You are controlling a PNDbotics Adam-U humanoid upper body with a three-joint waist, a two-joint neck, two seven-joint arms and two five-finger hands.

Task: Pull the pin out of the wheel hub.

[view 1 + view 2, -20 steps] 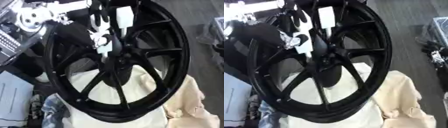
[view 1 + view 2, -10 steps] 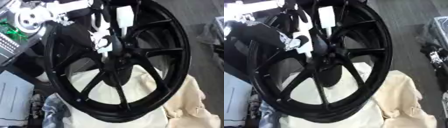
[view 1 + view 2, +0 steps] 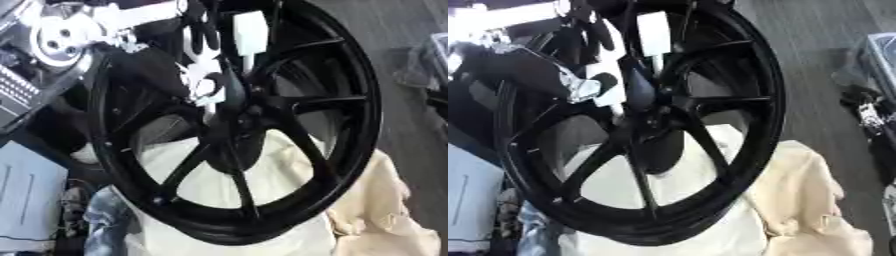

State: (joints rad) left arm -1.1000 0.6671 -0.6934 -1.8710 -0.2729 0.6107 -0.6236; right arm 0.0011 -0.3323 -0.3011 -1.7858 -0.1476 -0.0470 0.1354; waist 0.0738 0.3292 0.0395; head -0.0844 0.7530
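Left eye view: wheel hub (image 3: 236,125) on cloth (image 3: 385,210).

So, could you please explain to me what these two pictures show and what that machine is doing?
Both pictures come from the two eyes of one camera in the robot's head, looking down, so they show nearly the same scene. The machine is a humanoid upper body driven by a person. The big black wheel leans on a cream cloth. The robot's left arm comes in from the upper left, and its left hand is at the hub. A white block with a thin stem shows just above the hub. It may be the pin, but I cannot be sure. Whether the hand grips anything cannot be made out. The right hand is out of view.
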